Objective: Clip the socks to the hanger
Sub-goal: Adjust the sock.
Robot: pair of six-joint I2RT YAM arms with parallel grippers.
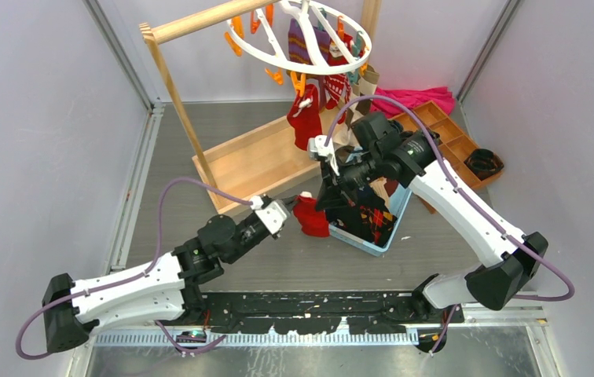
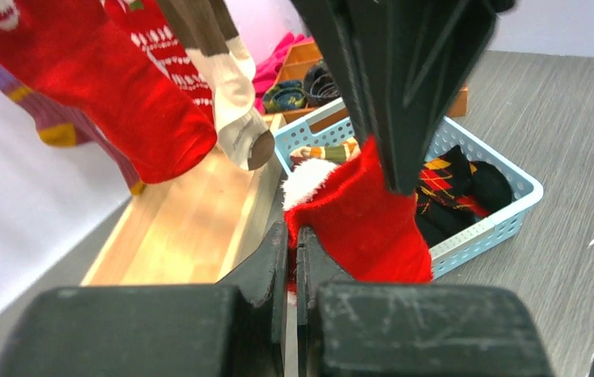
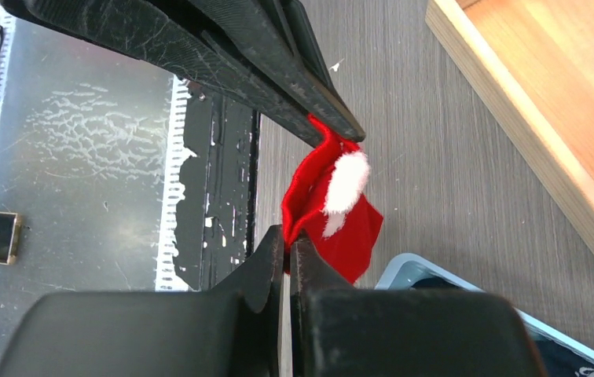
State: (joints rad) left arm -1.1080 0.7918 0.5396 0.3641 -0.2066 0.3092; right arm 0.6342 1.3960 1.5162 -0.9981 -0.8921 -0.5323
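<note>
The red sock (image 1: 310, 217) with a white cuff is in the centre of the top view, held above the grey surface (image 1: 294, 263), just left of the blue basket (image 1: 364, 245). The left hand (image 1: 287, 210) comes to it from the lower left and the right hand (image 1: 324, 200) from above. From this view alone I cannot tell how the fingers stand. The left wrist view shows it: the left hand (image 2: 294, 236) has its two fingers pressed together on the left edge of the red sock (image 2: 357, 224), and the basket (image 2: 506, 212) behind it holds dark patterned socks. The right wrist view shows the right hand (image 3: 287, 239) also closed, on the left edge of the sock (image 3: 333, 216), while the left hand pinches its top near the cuff. Only the top view shows the white round hanger (image 1: 278, 63) at the upper centre, with a hanging red sock (image 1: 304, 118) clipped under it.
</note>
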